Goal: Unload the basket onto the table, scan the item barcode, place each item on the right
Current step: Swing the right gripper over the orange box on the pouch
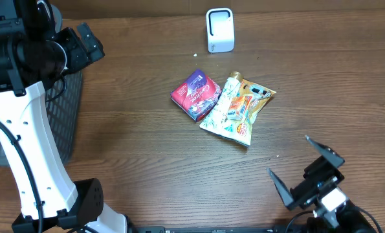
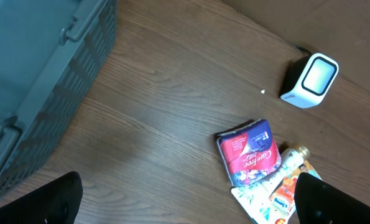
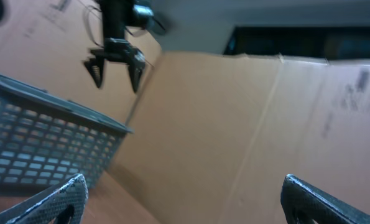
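The table [image 1: 147, 142] is of dark wood, and a grey basket [image 1: 66, 123] stands at its left edge. The left gripper [image 1: 92, 44] hangs above the basket, jaws wide apart and holding nothing. The right gripper [image 1: 289, 155], at the front right, is also spread wide and empty. In the middle lie a pouch [image 1: 247, 110], a red pack [image 1: 195, 95] and a tube [image 1: 223, 102], touching one another. The white scanner [image 1: 220, 30] stands behind them, apart.

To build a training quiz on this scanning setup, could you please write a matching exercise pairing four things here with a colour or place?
Things:
1 scanner
2 packet
3 basket
4 tube

Descriptions:
A grey mesh, at the left side
B red and purple
C white, standing alone at the far side
D pale with a gold cap

Pairs: 1-C; 2-B; 3-A; 4-D
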